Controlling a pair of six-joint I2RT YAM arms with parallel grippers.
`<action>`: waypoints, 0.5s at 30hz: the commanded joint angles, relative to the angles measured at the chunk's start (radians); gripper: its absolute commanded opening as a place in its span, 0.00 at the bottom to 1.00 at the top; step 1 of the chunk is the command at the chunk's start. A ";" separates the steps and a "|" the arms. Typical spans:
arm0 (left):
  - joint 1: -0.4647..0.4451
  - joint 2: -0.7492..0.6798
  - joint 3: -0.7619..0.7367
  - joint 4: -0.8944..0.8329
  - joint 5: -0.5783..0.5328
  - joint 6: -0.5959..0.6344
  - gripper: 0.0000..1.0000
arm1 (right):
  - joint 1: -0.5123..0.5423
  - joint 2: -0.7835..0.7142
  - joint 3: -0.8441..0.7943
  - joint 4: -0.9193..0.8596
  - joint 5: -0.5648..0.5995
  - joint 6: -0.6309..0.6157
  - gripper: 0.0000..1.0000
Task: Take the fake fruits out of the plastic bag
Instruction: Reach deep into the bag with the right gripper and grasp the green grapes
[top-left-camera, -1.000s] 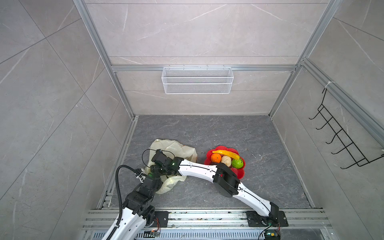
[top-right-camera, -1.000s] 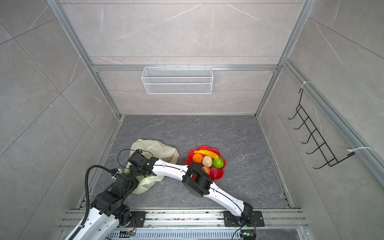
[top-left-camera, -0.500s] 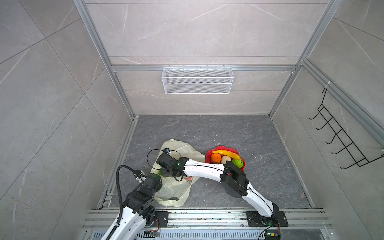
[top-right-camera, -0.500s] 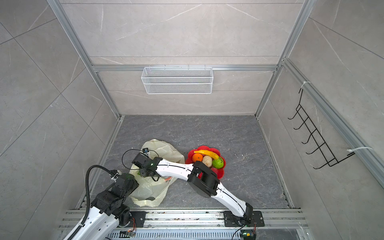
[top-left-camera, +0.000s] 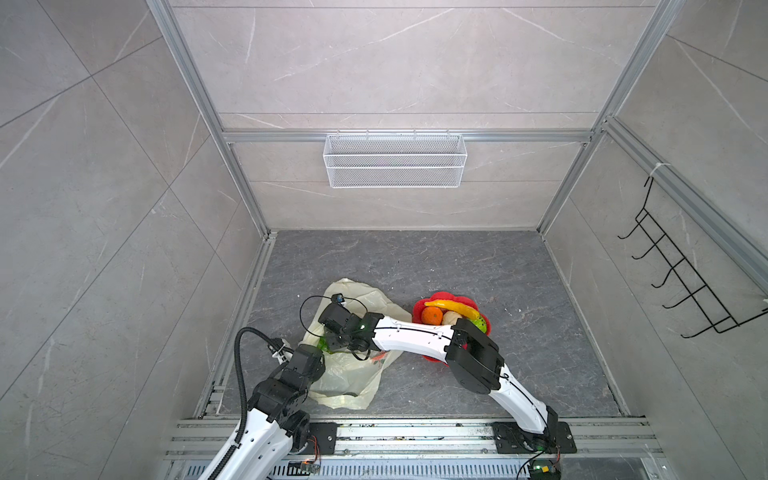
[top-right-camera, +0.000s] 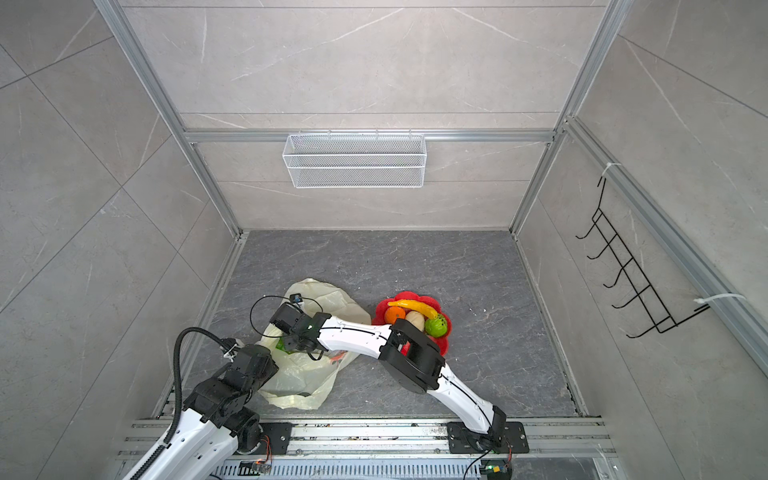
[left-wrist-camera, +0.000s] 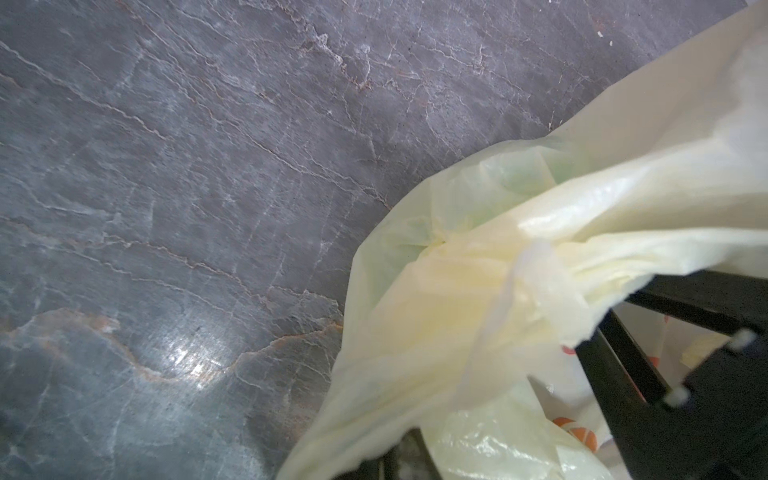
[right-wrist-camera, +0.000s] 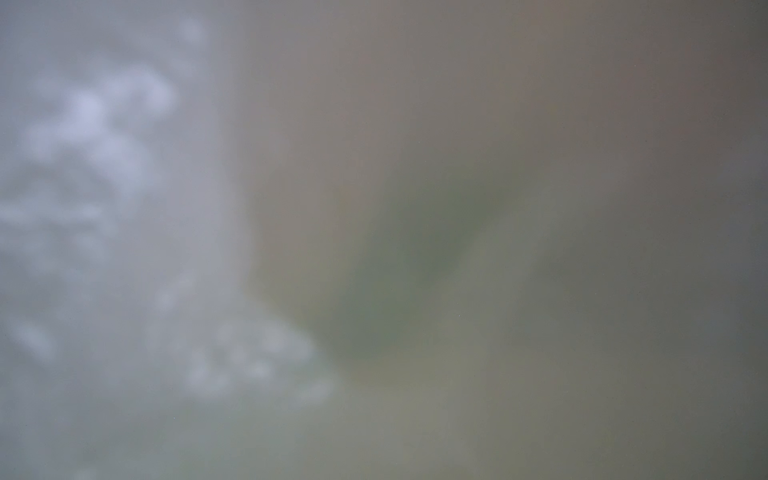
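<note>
plastic bag pulled out toward front | left hand pinching it | orange prints

The plastic bag has stretched out longer

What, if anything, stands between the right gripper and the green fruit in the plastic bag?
Perhaps film of the plastic bag: the right wrist view is a greenish blur. The right gripper is beside the green fruit, nothing else between.

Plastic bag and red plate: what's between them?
Narrow bare floor strip between plastic bag and red plate; right arm crosses above it, both top views.
</note>
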 joint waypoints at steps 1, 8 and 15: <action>-0.001 -0.008 0.018 0.015 -0.001 0.001 0.04 | -0.003 0.060 0.070 -0.038 -0.030 0.019 0.62; 0.000 -0.019 0.007 0.027 0.009 0.003 0.04 | -0.002 0.167 0.217 -0.142 -0.018 0.023 0.63; -0.001 -0.031 0.002 0.029 0.015 0.002 0.04 | -0.009 0.299 0.412 -0.283 0.025 0.025 0.57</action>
